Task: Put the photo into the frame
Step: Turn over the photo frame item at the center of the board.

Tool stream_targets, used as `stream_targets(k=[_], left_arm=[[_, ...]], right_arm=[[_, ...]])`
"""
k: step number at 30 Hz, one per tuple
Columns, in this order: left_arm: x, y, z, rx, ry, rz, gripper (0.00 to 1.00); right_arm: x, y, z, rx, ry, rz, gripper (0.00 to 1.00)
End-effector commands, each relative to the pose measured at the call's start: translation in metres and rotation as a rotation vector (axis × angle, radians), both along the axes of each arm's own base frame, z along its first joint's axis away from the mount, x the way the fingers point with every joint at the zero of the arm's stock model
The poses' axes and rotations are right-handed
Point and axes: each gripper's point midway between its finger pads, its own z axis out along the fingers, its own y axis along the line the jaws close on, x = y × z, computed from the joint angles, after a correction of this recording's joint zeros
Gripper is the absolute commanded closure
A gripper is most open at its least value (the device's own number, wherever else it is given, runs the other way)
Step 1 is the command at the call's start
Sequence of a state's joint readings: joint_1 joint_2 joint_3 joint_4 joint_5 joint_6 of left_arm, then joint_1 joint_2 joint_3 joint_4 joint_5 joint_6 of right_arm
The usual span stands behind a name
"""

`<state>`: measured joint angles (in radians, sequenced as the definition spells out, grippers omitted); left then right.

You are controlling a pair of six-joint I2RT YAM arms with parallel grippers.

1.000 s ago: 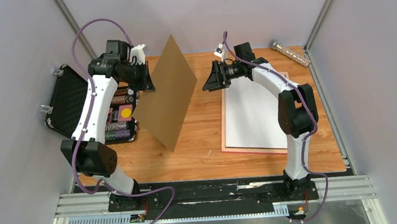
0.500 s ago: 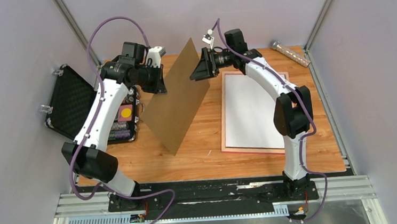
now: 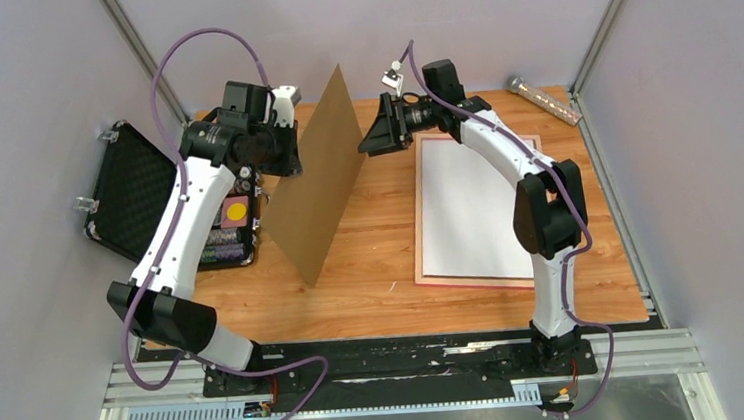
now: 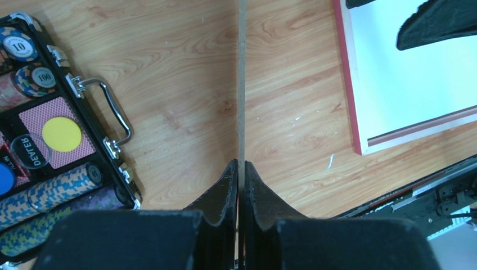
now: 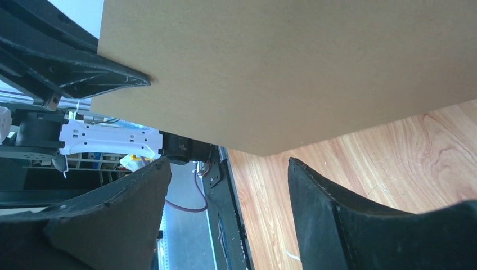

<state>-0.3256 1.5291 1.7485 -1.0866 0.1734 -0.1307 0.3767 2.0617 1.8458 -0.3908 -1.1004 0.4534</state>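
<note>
Board (image 3: 326, 184) steeper now, between case (image 3: 136, 193) and frame (image 3: 474, 282)

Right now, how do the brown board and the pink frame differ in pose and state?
The brown board is held up on edge, while the frame lies flat on the table. The board is pinched in the shut left end effector; no end effector grips the frame. The board is plain brown; the frame has pink rails. Both are large, thin rectangles.

Top camera high at near side, looking down; wrist cameras close; we find backing board (image 3: 321, 189) in all three.
</note>
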Motion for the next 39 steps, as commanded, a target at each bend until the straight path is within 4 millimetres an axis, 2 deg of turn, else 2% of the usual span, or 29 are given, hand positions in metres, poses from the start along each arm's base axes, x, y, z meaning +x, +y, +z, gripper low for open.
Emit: stream_targets(k=[1,4,9,14,18,26,31,35,39], left_arm=[[-0.003,-0.01,0.032,-0.061,-0.116,-0.012,0.85],[-0.005,-0.018,0.031,-0.073,-0.115,-0.032,0.71],[-0.008,-0.027,0.026,-0.093,-0.101,-0.053,0.58],[-0.017,-0.039,0.029,-0.138,-0.097,-0.096,0.35],[-0.027,-0.047,0.032,-0.18,-0.102,-0.135,0.26],[-0.049,-0.06,0.046,-0.271,-0.13,-0.225,0.16],[-0.061,-0.068,0.045,-0.318,-0.121,-0.28,0.14],[-0.065,-0.071,0.047,-0.342,-0.119,-0.305,0.13],[-0.069,-0.074,0.049,-0.358,-0.12,-0.325,0.12]], right_arm=[[-0.002,0.003,0.018,0.023,-0.043,-0.01,0.25],[-0.002,0.006,0.023,0.031,-0.046,-0.014,0.25],[-0.003,0.013,0.034,0.053,-0.04,-0.017,0.25],[-0.013,0.021,0.038,0.071,-0.016,-0.003,0.24],[-0.02,0.027,0.044,0.088,-0.009,0.0,0.24],[-0.031,0.032,0.063,0.098,-0.032,-0.031,0.23],[-0.041,0.029,0.075,0.134,-0.025,-0.019,0.22],[-0.043,0.028,0.076,0.135,-0.025,-0.039,0.22],[-0.042,0.026,0.069,0.122,-0.008,-0.064,0.22]])
